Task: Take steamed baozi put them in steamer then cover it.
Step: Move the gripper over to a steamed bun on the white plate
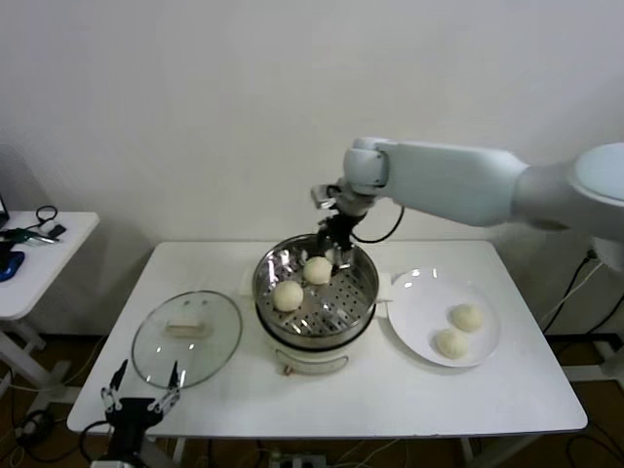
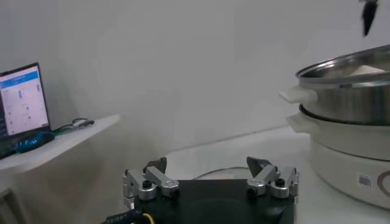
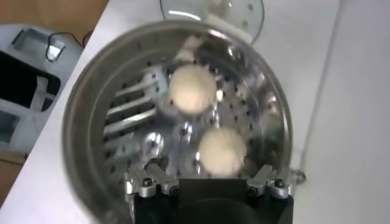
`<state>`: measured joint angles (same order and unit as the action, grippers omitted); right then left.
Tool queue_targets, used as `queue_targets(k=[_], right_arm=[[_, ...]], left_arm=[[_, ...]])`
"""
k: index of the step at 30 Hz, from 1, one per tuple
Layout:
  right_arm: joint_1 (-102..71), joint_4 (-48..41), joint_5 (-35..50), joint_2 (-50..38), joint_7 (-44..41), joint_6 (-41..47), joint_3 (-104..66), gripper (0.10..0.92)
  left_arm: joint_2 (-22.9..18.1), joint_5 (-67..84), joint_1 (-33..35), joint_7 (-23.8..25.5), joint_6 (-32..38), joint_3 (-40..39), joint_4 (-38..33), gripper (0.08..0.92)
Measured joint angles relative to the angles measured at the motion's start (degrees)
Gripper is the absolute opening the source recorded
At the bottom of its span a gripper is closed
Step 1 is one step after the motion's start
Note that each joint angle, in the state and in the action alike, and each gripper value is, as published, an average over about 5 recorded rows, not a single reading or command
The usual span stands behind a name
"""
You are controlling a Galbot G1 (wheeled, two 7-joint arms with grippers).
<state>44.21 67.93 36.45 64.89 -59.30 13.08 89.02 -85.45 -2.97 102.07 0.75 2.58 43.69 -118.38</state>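
The steamer [image 1: 363, 304] stands mid-table with two steamed baozi on its perforated tray: one at the back [image 1: 318, 270], one at the front left [image 1: 288, 294]. My right gripper [image 1: 337, 255] hangs open just above the back baozi [image 3: 222, 151], nothing between its fingers; the other baozi [image 3: 191, 89] lies farther off. Two more baozi [image 1: 467, 317] [image 1: 451, 342] rest on the white plate [image 1: 419, 302]. The cover [image 1: 186, 337] lies flat on the table left of the steamer. My left gripper [image 1: 141, 398] waits open and empty at the front left edge [image 2: 210, 167], well above the table near the cover.
A small side table [image 1: 39, 253] with cables stands to the left, and a laptop [image 2: 21, 100] shows on it. The right arm reaches in from the right above the plate. The wall is close behind the table.
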Motion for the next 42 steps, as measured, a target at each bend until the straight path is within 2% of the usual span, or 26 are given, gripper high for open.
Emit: queue_targets(k=[8, 19, 28, 42], right_arm=[[-1.6, 5.03, -7.1, -12.59, -0.51, -1.52, -2.1, 0.823], [-11.66, 4.99, -17.79, -24.13, -1.34, -3.45, -6.98, 0.823], [-21.22, 3.33, -23.59, -26.45, -1.52, -4.25, -11.18, 0.823], [-29.82, -1.5, -27.24, -23.89, -1.61, -5.43, -14.96, 0.823]], left_arm=[[0.22, 0.32, -0.34, 0.01, -0.36, 0.28, -0.22, 0.823], [-0.24, 0.14, 0.14, 0.6, -0.16, 0.41, -0.96, 0.823], [-0.65, -0.23, 0.48, 0.62, -0.18, 0.85, -0.32, 0.823], [-0.73, -0.28, 0.95, 0.51, -0.06, 1.43, 0.81, 0.823]])
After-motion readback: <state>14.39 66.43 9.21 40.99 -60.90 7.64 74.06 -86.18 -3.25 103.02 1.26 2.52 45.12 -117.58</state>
